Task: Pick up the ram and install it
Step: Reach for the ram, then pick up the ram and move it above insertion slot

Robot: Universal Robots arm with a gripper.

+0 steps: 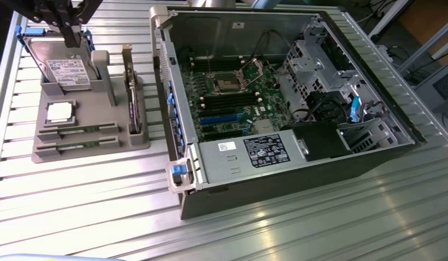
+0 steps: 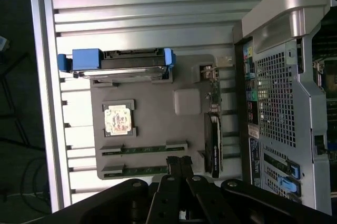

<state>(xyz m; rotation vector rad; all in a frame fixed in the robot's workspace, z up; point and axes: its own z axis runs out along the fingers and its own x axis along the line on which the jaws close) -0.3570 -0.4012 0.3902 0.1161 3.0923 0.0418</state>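
Hovering over the gray tray with the gripper squeezed shut and empty, not yet lifting the ram or putting it in the computer.

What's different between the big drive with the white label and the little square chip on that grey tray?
The hard drive is far larger than the chip. The hard drive stands leaning on its edge in a slot, while the chip lies flat in a square pocket. The hard drive has blue rails at its ends, and the chip has none. Both sit in the grey tray beside the open computer case.
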